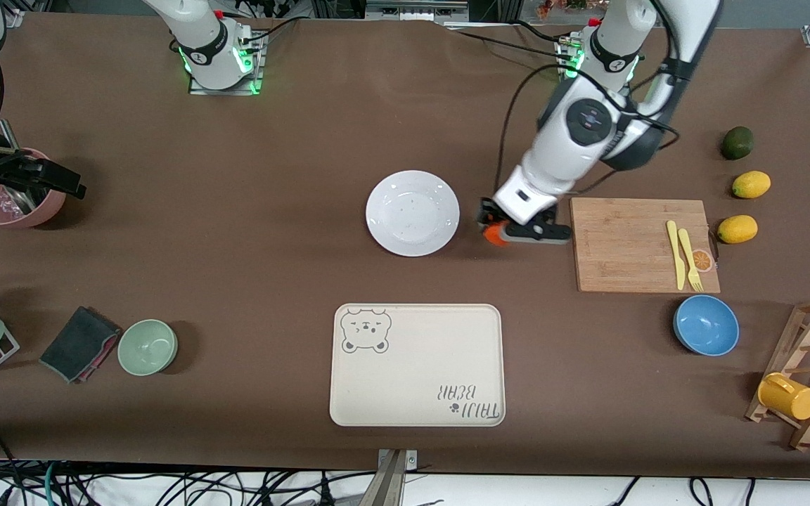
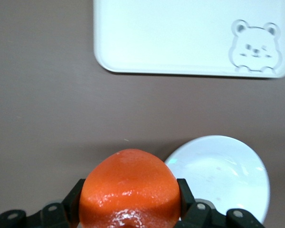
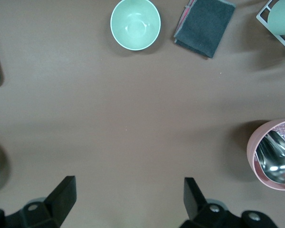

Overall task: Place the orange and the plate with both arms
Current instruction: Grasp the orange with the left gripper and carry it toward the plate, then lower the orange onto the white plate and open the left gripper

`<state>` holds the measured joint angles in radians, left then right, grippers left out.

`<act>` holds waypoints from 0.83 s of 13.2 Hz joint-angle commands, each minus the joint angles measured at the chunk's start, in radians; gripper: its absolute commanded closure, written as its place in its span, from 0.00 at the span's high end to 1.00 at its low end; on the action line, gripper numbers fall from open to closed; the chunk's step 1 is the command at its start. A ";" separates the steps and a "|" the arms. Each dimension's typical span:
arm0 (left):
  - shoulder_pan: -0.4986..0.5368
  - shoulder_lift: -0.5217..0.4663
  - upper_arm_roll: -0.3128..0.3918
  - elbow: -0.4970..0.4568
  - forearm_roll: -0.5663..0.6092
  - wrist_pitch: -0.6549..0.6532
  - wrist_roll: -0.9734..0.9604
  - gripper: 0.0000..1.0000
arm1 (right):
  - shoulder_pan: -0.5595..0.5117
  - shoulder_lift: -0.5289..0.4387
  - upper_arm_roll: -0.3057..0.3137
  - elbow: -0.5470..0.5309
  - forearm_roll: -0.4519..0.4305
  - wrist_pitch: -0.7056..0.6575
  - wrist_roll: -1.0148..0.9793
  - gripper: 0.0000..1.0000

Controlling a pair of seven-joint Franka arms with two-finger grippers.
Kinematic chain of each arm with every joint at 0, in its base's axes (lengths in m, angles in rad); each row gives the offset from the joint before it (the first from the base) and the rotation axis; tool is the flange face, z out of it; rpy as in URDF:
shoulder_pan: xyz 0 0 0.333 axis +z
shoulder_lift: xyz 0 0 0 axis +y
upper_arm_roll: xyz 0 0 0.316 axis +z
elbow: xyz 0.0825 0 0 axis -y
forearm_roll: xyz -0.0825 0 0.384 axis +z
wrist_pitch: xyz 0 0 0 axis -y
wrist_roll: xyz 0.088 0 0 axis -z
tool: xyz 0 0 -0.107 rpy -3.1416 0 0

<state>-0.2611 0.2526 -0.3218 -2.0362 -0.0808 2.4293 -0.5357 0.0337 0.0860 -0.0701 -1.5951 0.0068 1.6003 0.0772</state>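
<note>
My left gripper is clamped on the orange, one finger pressed to each side of the fruit, so that I can carry it without it rolling free. I hold it over bare table between the plate and the cutting board, just beside the plate's rim; the orange is already well clear of the table. The plate lies empty beside my fingers, and the bear-print tray lies well apart from them, nearer the front camera. I judge the orange is meant for the plate, which would explain why it stands bare.

My left arm reaches down from its base with the forearm slanted toward the plate and the wrist camera looking straight down past the fruit.

My right gripper hangs with its fingers spread wide and nothing between them, over bare table at the right arm's end, with the pink cup of spoons just beside it. That arm waits.
</note>
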 commanded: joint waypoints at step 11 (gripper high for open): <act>-0.329 0.365 0.133 0.278 0.013 0.001 -0.308 0.00 | 0.002 -0.006 0.000 -0.002 0.015 -0.008 0.010 1.00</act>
<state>-0.5462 0.5673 -0.2052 -1.8001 -0.0802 2.4332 -0.7842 0.0339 0.0861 -0.0700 -1.5951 0.0069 1.5990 0.0772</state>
